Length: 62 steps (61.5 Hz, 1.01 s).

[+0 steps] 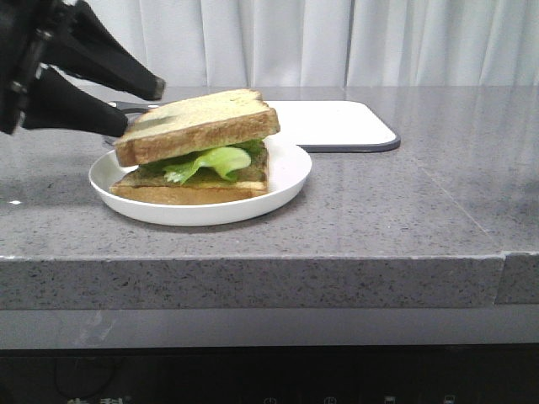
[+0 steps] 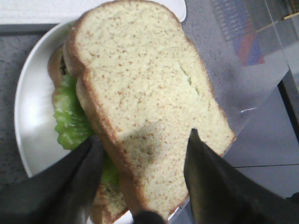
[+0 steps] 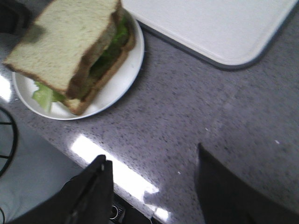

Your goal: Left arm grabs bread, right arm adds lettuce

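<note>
**Top slice on the stacked sandwich, white plate as landmark**

The white plate (image 1: pixel 286 181) rests on the grey worktop (image 1: pixel 404 202), near its front edge. On the plate lies a lower bread slice (image 1: pixel 181 192); the lettuce (image 1: pixel 215 160) sits upon it, ruffled green edge protruding at the front. The bread (image 1: pixel 198 126) covers the lettuce, tilted, its lower end toward my left pincer (image 1: pixel 139 105). My left pincer is released: its two black fingers (image 2: pixel 70 182) are spread to either side of that end of the bread; whether they touch it I cannot tell. Beyond the plate lies a white cutting board (image 1: pixel 337 122), just beside the rim. My right pincer (image 3: pixel 152 186) hangs released over bare worktop, apart from the plate, grasping nothing.
</note>
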Motion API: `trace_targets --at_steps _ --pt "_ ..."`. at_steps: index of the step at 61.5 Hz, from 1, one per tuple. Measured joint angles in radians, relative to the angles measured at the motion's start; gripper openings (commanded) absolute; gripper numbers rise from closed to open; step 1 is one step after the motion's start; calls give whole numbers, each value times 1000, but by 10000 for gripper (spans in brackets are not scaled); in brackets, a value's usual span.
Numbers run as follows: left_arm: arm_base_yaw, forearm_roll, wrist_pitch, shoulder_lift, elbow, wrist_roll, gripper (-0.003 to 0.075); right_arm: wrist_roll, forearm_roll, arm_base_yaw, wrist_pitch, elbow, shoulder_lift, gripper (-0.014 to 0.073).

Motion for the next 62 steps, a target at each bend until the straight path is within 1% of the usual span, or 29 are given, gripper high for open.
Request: trace_targets --at_steps 9,16,25,28,34,42,49,55,62 --pt "23 163 0 -100 -47 -106 398 93 -77 -22 1 68 -104 417" --pt "28 373 -19 -200 -81 -241 394 132 -123 -40 14 130 -202 417" --pt "29 627 -44 -343 -91 -411 363 190 -197 -72 39 169 -314 417" --pt "29 704 -49 -390 -91 -478 363 216 -211 -83 40 180 -347 417" --pt "29 829 -51 -476 -89 -565 363 256 -221 -97 36 215 -404 417" --pt "29 953 -52 -592 -55 -664 363 298 -222 -101 16 266 -474 417" --pt "29 1038 -66 -712 19 -728 363 312 -222 -101 6 306 -531 417" --pt "29 1081 -93 -811 90 -760 363 313 -222 -101 6 324 -569 417" --pt "29 1090 -143 -931 173 -770 363 313 -224 -101 6 339 -613 417"
